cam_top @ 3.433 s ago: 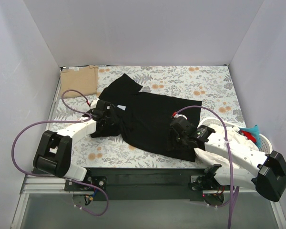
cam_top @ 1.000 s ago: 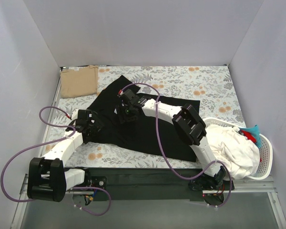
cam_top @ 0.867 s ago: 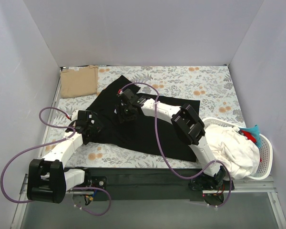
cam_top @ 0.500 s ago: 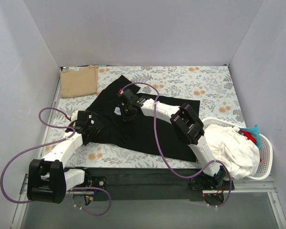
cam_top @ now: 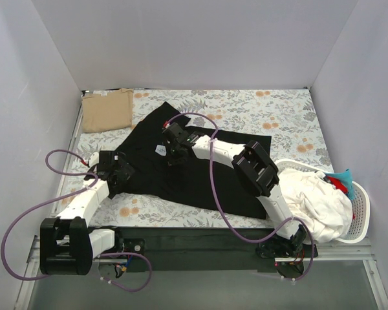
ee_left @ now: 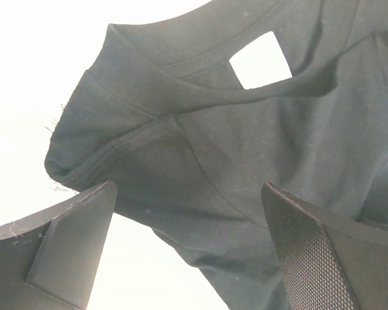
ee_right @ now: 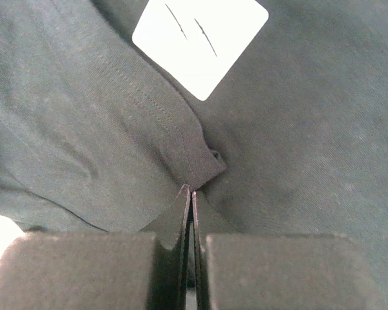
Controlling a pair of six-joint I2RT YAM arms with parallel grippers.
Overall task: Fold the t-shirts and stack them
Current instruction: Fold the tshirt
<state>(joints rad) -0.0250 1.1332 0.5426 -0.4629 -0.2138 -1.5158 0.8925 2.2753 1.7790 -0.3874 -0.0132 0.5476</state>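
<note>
Right wrist view: right gripper (ee_right: 192,191) is pinching the black t-shirt (ee_right: 310,129) by a stitched fold (ee_right: 200,42); left gripper (ee_left: 187,187) is gaping wide

No readable words, brands or numbers are showing anywhere. The only marking is sitting on the white square label (ee_right: 200,42) at the collar of the black t-shirt (ee_right: 310,129): two short, thin dark strokes slanting side by side, too slight to be reading as letters or digits. In the left wrist view that label is appearing blank white.
</note>
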